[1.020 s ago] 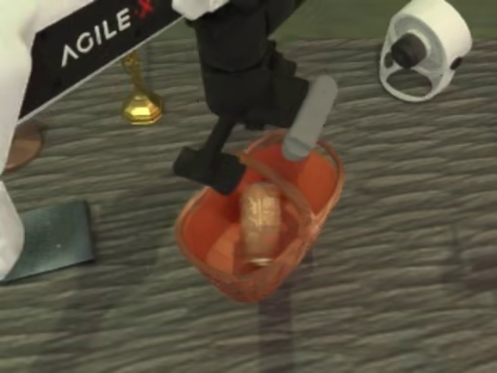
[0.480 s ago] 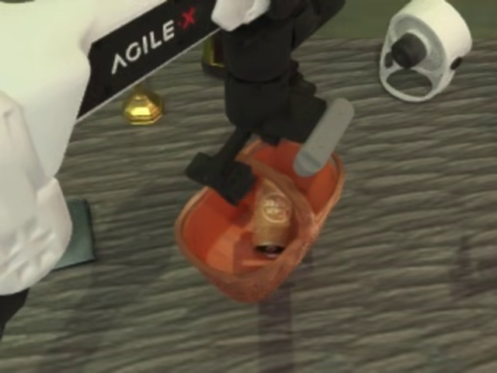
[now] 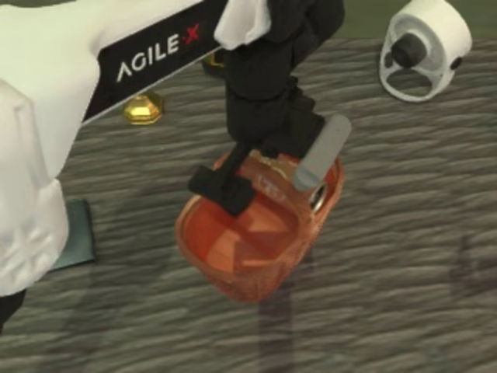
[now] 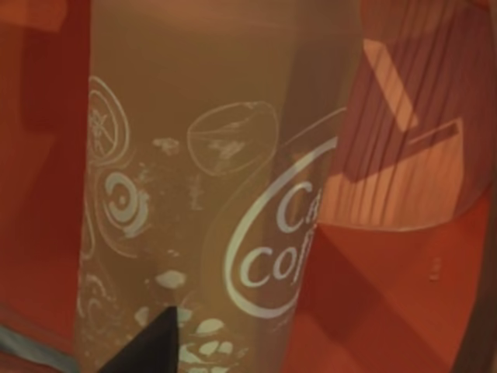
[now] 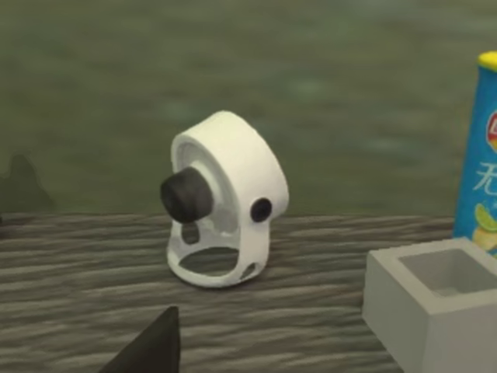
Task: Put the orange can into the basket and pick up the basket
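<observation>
The left pincer point(image 3: 268, 177) hangs over the far end of the basket point(image 3: 203, 247), one dark finger point(image 3: 221, 186) and one grey finger point(image 3: 320, 155) spread wide apart, released and gripping nothing. In the top view, the orange can point(image 3: 273, 180) lies inside the basket, between those fingers and largely hidden beneath the arm; its silver top point(image 3: 318, 195) shows just beside the grey finger. The basket rests on the tabletop point(image 3: 404, 256). Relative to the basket, a gold trophy point(image 3: 143, 109) stands toward the far left, a white fan point(image 3: 423, 48) toward the far right, and a dark green pad point(image 3: 75, 237) to the left.

In the left wrist view, the can's pale logo fills the frame against the basket's orange-red interior.

In the right wrist view, the fan stands on the tabletop, with a grey box point(image 5: 435, 299) and a blue canister point(image 5: 480, 155) near it. The right pincer's state cannot be told.
</observation>
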Available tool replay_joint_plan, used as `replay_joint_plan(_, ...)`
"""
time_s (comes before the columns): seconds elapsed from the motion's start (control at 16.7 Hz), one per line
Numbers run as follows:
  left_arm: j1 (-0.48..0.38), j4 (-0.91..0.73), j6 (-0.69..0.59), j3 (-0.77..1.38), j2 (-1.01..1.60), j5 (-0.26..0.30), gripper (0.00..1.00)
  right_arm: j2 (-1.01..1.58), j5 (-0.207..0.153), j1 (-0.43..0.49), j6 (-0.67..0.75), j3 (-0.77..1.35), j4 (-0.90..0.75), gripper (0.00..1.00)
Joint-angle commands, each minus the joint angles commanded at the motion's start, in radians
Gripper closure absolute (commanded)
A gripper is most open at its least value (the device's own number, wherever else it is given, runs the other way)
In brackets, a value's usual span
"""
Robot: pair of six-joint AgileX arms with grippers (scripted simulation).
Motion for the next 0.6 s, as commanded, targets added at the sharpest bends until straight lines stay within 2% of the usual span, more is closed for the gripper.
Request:
replay_joint_plan(0.12,0.0,0.0,0.0,0.0,0.0,0.0,0.0,0.0,0.0,0.0,0.0,0.0,0.0,0.0)
replay_joint_plan(0.6,0.0,0.0,0.0,0.0,0.0,0.0,0.6,0.0,0.0,0.0,0.0,0.0,0.0,0.0)
